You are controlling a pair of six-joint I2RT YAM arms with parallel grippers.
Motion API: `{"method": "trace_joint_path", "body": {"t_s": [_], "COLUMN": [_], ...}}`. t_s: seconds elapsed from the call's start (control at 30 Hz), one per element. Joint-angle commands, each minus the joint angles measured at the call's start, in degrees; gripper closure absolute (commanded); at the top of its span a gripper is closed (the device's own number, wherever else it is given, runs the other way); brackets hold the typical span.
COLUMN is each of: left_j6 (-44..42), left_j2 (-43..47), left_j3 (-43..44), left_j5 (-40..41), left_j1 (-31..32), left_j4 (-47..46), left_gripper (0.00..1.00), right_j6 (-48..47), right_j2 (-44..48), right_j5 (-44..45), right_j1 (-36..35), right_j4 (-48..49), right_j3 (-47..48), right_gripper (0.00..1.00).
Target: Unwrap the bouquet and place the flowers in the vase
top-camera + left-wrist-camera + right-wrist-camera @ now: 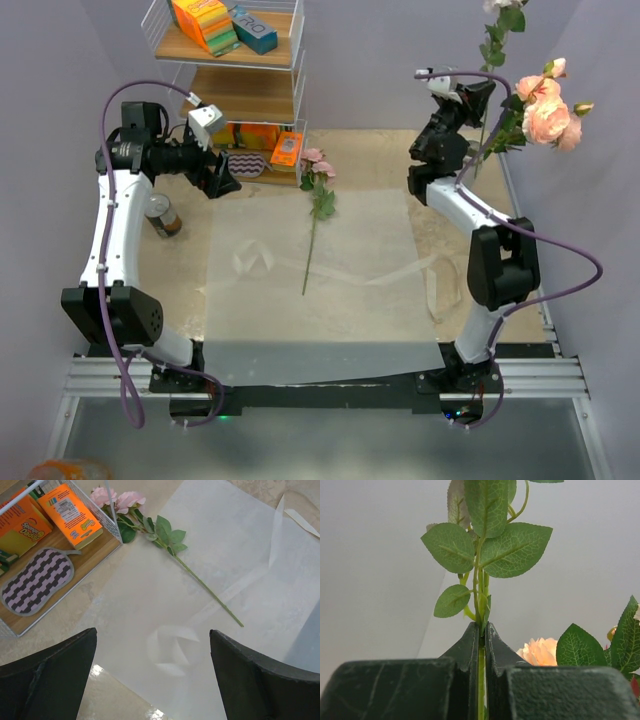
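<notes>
My right gripper (pixel 481 632) has its jaws clamped on a thin leafy stem (pixel 480 587), held high. It looks light, whippy and easily bent, so I'd hold bare stem below the leaves. The left gripper (pixel 152 672), jaws wide apart, hovers above another rose (pixel 167 532) on the wrapping paper (pixel 260 580).

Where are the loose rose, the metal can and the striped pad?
loose rose (pixel 164 530), left wrist view, on a leaf.
metal can (pixel 163 217), top external view, on its side.
striped pad (pixel 37 580), left wrist view, on its middle.

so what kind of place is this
Probably a robot lab test cell: left arm and right arm bolted to a metal rail, plain grey walls close around, a wire shelf of boxed goods.
</notes>
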State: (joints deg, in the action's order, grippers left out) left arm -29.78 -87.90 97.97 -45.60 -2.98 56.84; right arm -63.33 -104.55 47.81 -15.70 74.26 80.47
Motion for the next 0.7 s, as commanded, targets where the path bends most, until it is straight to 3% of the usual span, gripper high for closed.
{"method": "trace_joint_path", "body": {"t_s": [0.0, 0.1, 0.2, 0.47, 0.67], "left_j6": [-1.42, -0.72, 0.07, 0.33, 1.3], "left_j2": [-0.52, -0.43, -0.7, -0.34, -2.36], "left_j3": [1.43, -0.06, -0.33, 0.72, 4.76], "left_j5": [-1.24, -1.59, -1.86, -0.01, 0.51], "left_j1": [-0.71, -0.71, -0.79, -0.71, -0.62], "left_j4": [0.03, -1.11, -1.12, -1.03, 0.37], "left_gripper": [0.01, 0.01, 0.01, 0.01, 0.01], "right_j6": [1.09, 5.57, 6.2, 12.53, 2.35], "right_j2": [4.61, 6.46, 3.5, -2.49, -10.3], "right_j5": [-3.86, -7.19, -9.49, -9.49, -16.25], "right_j1": [-4.31, -9.84, -12.85, -13.56, -13.83], "right_j4": [29.19, 28.66, 29.19, 26.03, 28.14], "right_j3": [-2.23, -4.52, 0.29, 11.81, 14.63], "right_gripper": [1.0, 1.0, 1.0, 1.0, 1.0]}}
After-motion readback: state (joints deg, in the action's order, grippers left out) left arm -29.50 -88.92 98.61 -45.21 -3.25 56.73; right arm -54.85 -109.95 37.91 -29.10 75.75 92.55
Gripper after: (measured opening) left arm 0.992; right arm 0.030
